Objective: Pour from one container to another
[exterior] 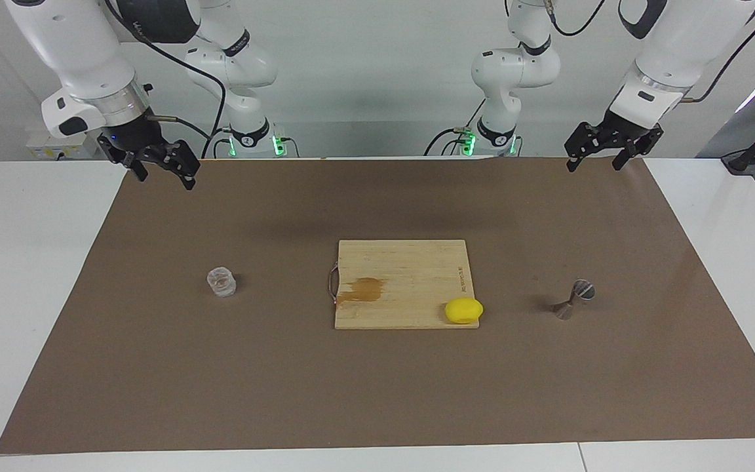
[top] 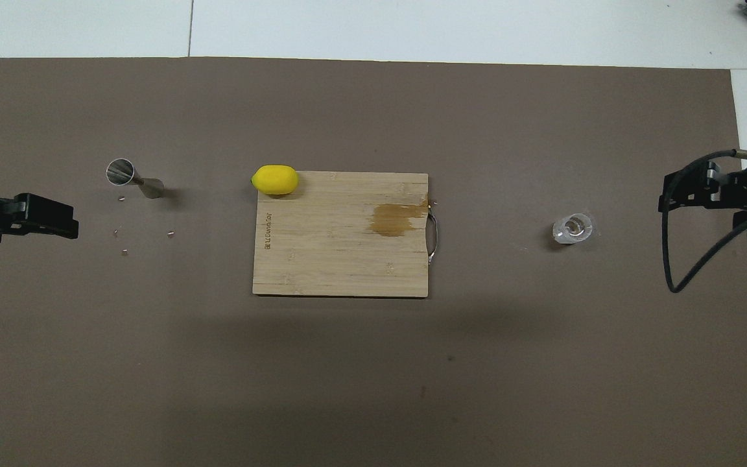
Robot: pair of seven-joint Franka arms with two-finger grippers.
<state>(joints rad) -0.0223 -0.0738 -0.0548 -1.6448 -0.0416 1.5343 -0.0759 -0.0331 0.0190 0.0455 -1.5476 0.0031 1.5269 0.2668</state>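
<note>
The clear faceted glass tumbler point(exterior: 221, 282) stands on the brown mat toward the right arm's end of the table; it also shows in the overhead view point(top: 572, 228). The metal hourglass jigger point(exterior: 574, 298) stands on the mat toward the left arm's end, mouth open upward point(top: 135, 179). My right gripper point(exterior: 164, 180) hangs open and empty in the air over the mat's edge at its own end point(top: 668, 194). My left gripper point(exterior: 593, 166) hangs open and empty over the mat at its own end point(top: 56, 220). Neither gripper touches anything.
A wooden cutting board point(exterior: 404, 269) with a metal handle and a brown stain lies mid-table between tumbler and jigger. A yellow lemon point(exterior: 463, 310) sits on its corner toward the jigger. A few small bits point(top: 124, 251) lie on the mat point(exterior: 377, 393) near the jigger.
</note>
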